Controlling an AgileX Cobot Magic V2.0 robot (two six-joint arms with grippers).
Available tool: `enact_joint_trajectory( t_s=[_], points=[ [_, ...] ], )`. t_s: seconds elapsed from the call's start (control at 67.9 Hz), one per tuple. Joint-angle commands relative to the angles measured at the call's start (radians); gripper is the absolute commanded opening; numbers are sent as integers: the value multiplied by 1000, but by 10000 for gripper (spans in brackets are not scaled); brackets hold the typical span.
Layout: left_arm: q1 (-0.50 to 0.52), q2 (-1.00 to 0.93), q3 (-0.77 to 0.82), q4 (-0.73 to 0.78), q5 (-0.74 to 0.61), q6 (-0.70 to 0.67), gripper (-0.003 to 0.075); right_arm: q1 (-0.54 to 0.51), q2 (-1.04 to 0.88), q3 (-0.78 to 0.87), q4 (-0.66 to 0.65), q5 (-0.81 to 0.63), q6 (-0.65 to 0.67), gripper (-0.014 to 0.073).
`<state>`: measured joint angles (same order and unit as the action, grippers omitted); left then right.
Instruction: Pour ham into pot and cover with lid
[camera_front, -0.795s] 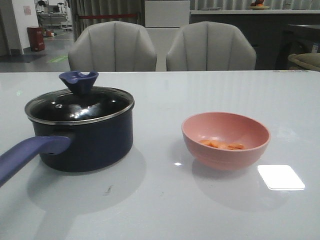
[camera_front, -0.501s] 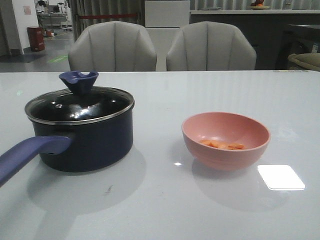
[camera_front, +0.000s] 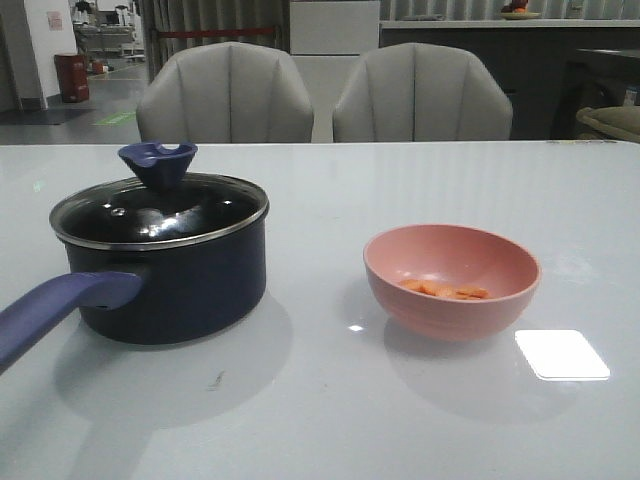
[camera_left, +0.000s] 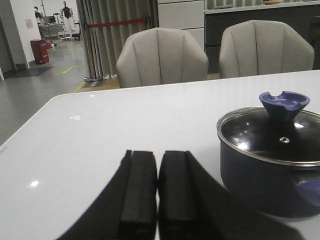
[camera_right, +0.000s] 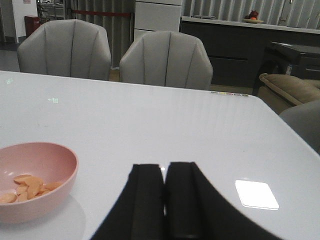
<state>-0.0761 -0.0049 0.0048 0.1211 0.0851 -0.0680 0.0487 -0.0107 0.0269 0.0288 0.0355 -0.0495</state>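
Both grippers, left gripper (camera_left: 148, 192) and right gripper (camera_right: 164, 200), are idling pinched shut and empty; lid (camera_front: 160, 210) is sitting on pot (camera_front: 175, 275), blocking pouring; ham (camera_front: 442, 290) is waiting in pink bowl (camera_front: 500, 300).

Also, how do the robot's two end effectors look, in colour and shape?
Both look alike. The left end effector and the right end effector each have two matte black fingers, flat and rectangular, widening into a black base. No cables, markings or labels show. The arms themselves are out of view.
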Motion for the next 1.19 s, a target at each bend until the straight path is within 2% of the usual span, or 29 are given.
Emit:
enact_joint_trajectory(
  t_s=[0.0, 0.162, 0.383, 0.457, 0.574, 0.81, 0.884, 1.016, 1.178],
  points=[
    [-4, -18, 21, 3, -72, 3, 133, -4, -19, -5, -11, -88, -5, 148],
    [-4, -18, 21, 3, -100, 3, 133, -4, -19, -5, -11, -88, -5, 148],
    [-4, -18, 17, 1, -372, 3, 133, -4, -19, -5, -11, -88, -5, 148],
    [-4, -18, 0, -31, -407, 3, 133, -4, -19, -5, -11, -88, -5, 148],
    [-4, 0, -85, -87, -308, 3, 133, -4, -19, -5, -11, -88, -5, 148],
    [-4, 163, -349, -87, 105, 3, 133, -4, -19, -5, -11, -88, -5, 148],
    [-4, 216, -403, -87, 195, 3, 133, -4, -19, -5, -11, -88, -5, 148],
    [-4, 282, -434, -87, 261, 3, 133, -4, -19, -5, -11, -88, -5, 148],
    [-4, 320, -434, -87, 243, 3, 133, -4, -19, -5, -11, -88, -5, 148]
  ],
)
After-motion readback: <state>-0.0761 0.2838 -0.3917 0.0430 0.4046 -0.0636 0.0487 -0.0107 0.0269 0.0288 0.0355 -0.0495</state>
